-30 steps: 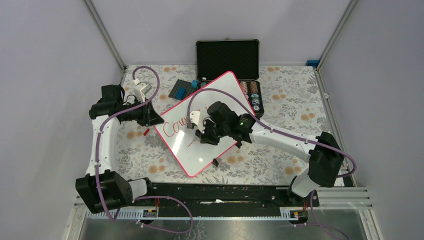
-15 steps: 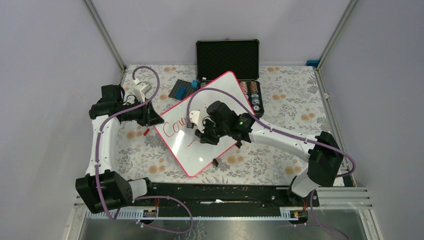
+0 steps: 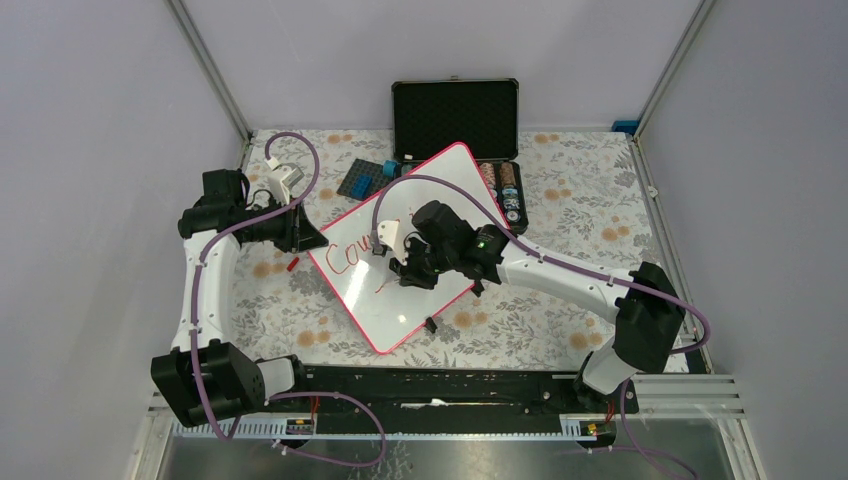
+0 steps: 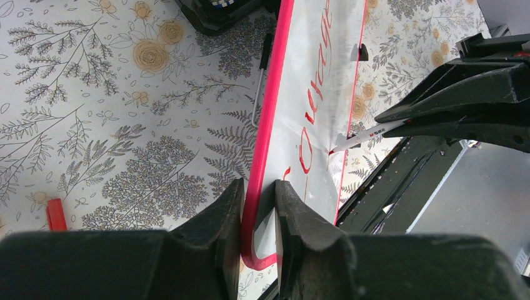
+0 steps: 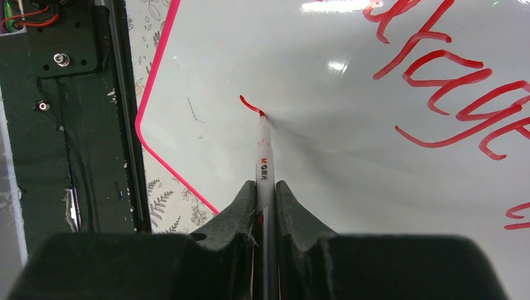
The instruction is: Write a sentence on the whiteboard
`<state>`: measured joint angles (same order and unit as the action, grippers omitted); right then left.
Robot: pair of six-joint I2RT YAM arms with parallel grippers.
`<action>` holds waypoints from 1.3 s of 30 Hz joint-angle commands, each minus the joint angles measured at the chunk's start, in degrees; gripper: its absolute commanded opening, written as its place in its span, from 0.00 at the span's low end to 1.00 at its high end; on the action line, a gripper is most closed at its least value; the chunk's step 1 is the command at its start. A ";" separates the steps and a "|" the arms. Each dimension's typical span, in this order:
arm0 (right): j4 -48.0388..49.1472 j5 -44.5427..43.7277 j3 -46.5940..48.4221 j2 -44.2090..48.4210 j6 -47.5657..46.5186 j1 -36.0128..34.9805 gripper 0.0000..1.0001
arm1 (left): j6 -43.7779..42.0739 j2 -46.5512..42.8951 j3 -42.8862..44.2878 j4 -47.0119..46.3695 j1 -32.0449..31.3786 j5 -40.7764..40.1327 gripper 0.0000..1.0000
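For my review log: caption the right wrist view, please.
Right gripper holds a marker, tip on the whiteboard at a short red stroke.

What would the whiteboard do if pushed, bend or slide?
Probably stay stiff: the whiteboard looks flat with straight edges. Its glossy face suggests it slides easily; the left gripper pinches its edge, perhaps to stop that.
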<state>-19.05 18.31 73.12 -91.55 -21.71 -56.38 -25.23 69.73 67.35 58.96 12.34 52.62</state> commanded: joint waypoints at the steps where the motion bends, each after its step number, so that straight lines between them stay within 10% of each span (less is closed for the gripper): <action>1: 1.59 -1.89 2.38 -0.84 -0.43 0.48 0.00 | -1.28 -0.04 -0.82 -1.80 -0.30 -1.20 0.01; 39: 0.53 -1.54 3.78 -1.44 -0.61 -1.26 0.00 | -1.48 -0.08 -0.80 -1.79 -0.32 -1.29 0.01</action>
<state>-19.55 18.41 74.41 -91.96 -21.80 -56.80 -25.23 69.73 67.35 59.00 12.34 52.69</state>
